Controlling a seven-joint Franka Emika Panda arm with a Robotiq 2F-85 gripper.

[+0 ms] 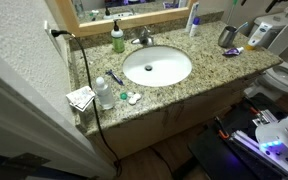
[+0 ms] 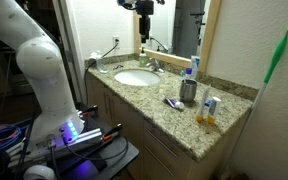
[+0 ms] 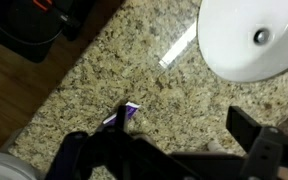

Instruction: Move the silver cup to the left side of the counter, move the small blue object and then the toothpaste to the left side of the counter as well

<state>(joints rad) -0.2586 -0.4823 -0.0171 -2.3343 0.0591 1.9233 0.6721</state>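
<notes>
The silver cup (image 1: pixel 227 36) (image 2: pixel 188 91) stands upright near the right end of the counter (image 1: pixel 199 80) (image 2: pixel 154 105), past the sink. The short blue-purple toothpaste (image 1: pixel 232 51) (image 2: pixel 172 102) lies flat just in front of the cup. In the wrist view one end of the toothpaste (image 3: pixel 127 112) peeks out beside my dark gripper body, which hides the cup. The small blue object lies on the left part of the counter, by the clear bottle. My gripper (image 2: pixel 144 33) (image 3: pixel 174 135) hangs high above the counter, open and holding nothing.
The oval white sink (image 1: pixel 156 66) (image 3: pixel 249 35) and faucet (image 1: pixel 142 38) take up the middle. A green soap bottle (image 1: pixel 117 38) and a white tube (image 1: pixel 193 18) stand at the back. A clear bottle (image 1: pixel 104 92), papers (image 1: pixel 81 97) and a cable occupy the left end. A toilet (image 1: pixel 284 75) sits off the right end.
</notes>
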